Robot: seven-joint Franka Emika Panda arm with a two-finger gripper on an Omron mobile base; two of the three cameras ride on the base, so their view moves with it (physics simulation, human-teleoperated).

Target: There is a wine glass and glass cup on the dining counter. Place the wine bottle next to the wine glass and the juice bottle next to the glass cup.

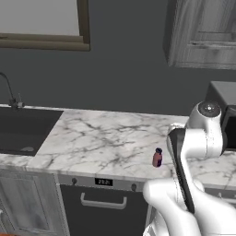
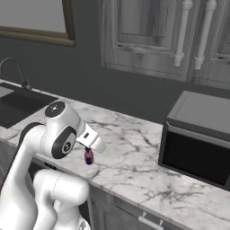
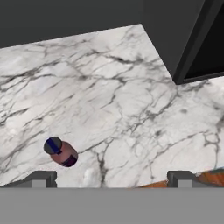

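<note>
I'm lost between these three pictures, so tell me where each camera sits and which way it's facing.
Left base view: behind the arm to its left, looking down over the marble counter, sink and juice bottle; arm at lower right.
Right base view: behind to its right, facing counter and microwave; arm at lower left.
Hand view: on the open hand, looking down at the counter.
All three share the juice bottle.
</note>
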